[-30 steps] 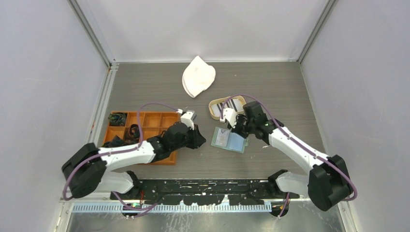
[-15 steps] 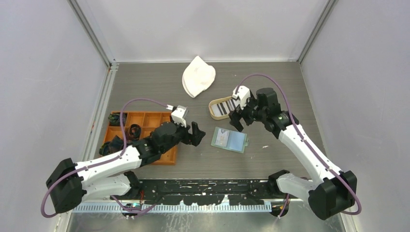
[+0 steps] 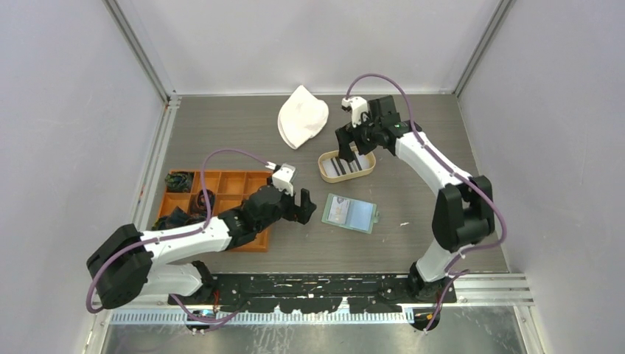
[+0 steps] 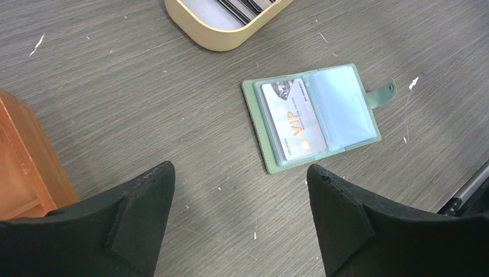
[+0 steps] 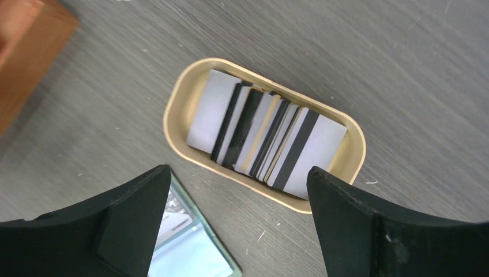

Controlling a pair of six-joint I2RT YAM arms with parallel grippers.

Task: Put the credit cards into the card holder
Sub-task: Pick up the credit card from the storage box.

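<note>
The sage-green card holder [image 3: 351,213] lies open and flat on the table, with a pale VIP card [image 4: 291,121] in its left clear pocket. It also shows in the left wrist view [image 4: 314,115] and at the bottom of the right wrist view [image 5: 190,248]. Several black and white credit cards [image 3: 346,163] lie fanned in the oval tan tray [image 5: 173,109]; the right wrist view shows these cards [image 5: 265,138] from above. My left gripper [image 3: 308,209] [image 4: 240,170] hangs open just left of the holder, holding nothing. My right gripper [image 3: 352,147] [image 5: 239,171] is open and empty above the tray.
An orange compartmented tray [image 3: 228,184] with dark small items sits under my left forearm; its corner [image 4: 23,156] lies close to the left fingers. A white cloth [image 3: 302,116] lies at the back, left of the right gripper. The tan tray's rim [image 4: 213,37] is just beyond the holder.
Both grippers have opened. The right arm swung back to above the tan tray. The left gripper drew away left, then edged toward the holder.
</note>
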